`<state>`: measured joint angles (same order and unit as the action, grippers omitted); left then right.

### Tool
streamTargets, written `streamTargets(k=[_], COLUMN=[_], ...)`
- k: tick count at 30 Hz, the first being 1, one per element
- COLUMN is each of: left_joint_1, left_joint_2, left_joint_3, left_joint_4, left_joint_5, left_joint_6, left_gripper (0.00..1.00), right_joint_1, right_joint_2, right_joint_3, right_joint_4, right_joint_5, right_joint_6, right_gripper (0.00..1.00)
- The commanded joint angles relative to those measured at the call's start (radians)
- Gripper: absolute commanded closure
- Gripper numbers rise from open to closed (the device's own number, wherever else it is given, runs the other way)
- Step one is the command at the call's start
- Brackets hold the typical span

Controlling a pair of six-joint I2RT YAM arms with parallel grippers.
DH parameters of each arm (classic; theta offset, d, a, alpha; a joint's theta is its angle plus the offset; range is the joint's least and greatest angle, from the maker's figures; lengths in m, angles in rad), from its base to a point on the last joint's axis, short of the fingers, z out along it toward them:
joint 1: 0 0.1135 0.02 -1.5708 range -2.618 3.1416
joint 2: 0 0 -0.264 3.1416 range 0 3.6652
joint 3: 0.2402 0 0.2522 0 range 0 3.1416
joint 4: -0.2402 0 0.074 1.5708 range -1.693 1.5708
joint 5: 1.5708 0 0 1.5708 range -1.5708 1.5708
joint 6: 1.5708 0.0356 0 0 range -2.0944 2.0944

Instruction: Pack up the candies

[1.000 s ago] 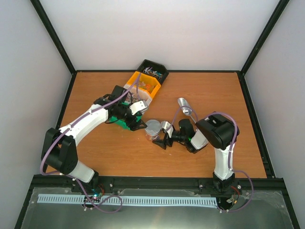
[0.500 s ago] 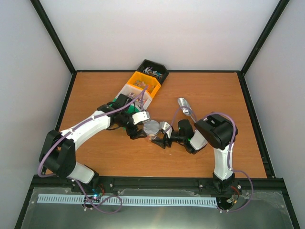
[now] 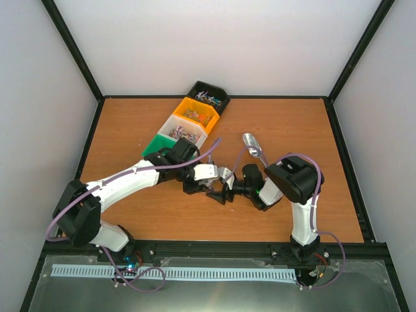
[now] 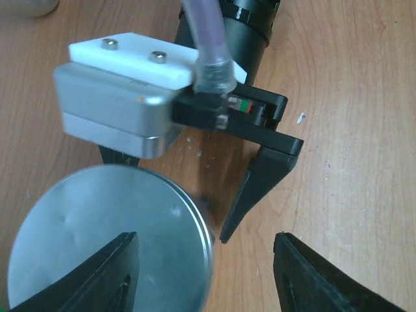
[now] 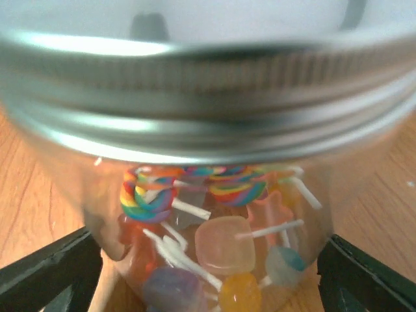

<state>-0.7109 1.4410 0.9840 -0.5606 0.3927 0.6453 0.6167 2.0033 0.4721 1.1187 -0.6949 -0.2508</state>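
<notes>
left pincer (image 4: 205, 263), right pincer (image 5: 208, 273) crowd jar (image 5: 208, 130); bins (image 3: 188, 120) wall far-left; open table (image 3: 312, 130) rightward

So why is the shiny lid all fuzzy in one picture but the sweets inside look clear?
Right wrist view: the silver lid of the jar sits too near the lens, so it smears, while the candies lower down are in focus. Left wrist view: the lid's top has a dull sheen and a soft lower edge. Top view: even light, hardly any shadows.

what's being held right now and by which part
The right gripper grips the jar by its clear sides, below the lid; the left gripper holds nothing.
</notes>
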Motion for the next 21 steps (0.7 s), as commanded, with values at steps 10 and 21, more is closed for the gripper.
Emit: streamTargets(k=[10, 21], left_joint_1=[0.076, 0.11], left_joint_2=[-0.025, -0.054], left_joint_3=[0.08, 0.053], left_joint_4=[-0.001, -0.014], left_joint_5=[0.004, 0.013], left_joint_6=[-0.041, -0.037], left_gripper=[0.37, 0.37], right_joint_1=[0.036, 0.051], right_joint_2=[0.025, 0.088], right_joint_3=[0.071, 0.12], right_joint_4=[-0.034, -0.027], right_joint_5=[0.024, 0.008], right_joint_6=[-0.002, -0.037], right_gripper=[0.0, 0.0])
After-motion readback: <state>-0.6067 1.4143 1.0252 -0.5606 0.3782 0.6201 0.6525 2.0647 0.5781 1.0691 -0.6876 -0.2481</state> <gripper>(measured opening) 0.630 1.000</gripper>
